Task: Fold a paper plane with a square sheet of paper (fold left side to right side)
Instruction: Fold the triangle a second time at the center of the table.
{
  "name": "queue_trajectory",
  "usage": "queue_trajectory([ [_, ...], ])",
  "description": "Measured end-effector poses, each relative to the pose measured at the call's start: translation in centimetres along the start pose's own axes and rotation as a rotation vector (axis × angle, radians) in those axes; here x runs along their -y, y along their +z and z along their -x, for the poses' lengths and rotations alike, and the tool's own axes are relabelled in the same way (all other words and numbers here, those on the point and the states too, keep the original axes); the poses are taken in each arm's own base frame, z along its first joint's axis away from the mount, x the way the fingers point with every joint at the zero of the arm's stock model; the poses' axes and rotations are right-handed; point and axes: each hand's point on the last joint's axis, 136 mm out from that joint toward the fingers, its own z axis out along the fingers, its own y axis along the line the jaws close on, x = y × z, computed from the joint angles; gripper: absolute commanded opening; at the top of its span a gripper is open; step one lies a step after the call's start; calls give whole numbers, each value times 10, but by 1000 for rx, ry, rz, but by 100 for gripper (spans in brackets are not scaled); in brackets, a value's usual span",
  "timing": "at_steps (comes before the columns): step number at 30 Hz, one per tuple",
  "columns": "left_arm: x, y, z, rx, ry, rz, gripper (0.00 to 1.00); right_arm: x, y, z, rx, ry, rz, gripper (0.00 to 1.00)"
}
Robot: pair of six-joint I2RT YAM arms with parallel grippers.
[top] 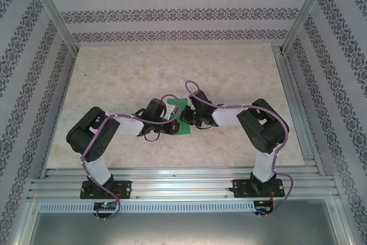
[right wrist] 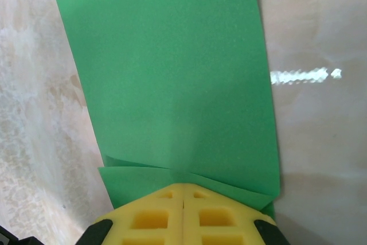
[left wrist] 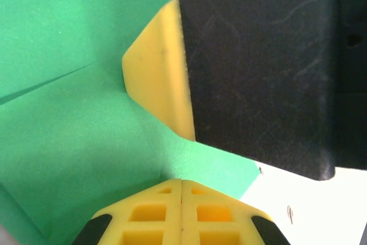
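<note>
The square sheet of paper [right wrist: 172,84] is found flat on the table [top: 143,73], mid-scene between the two arms. It seems to be doubled over already, since layered edges can be seen at its near end in the right wrist view. The left gripper [left wrist: 182,183] is closed, fingers together, tip set down on the green. Same for the right gripper [right wrist: 183,187], closed over the middle of the sheet. Whether any paper is nipped inside can't be told. Handling-wise it's probably super light, floppy, easily creased and easily slid on that smooth top. Likely best pinned flat by one tip while a free edge is taken by the other.
</note>
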Motion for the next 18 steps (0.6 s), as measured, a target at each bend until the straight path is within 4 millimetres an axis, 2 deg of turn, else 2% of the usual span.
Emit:
queue_trajectory([
  [7, -3, -12, -15, 30, 5, -10, 0, -5, 2, -9, -25, -13, 3, 2],
  [18, -4, -26, -34, 50, -14, -24, 0, -6, 3, -12, -49, -12, 6, 2],
])
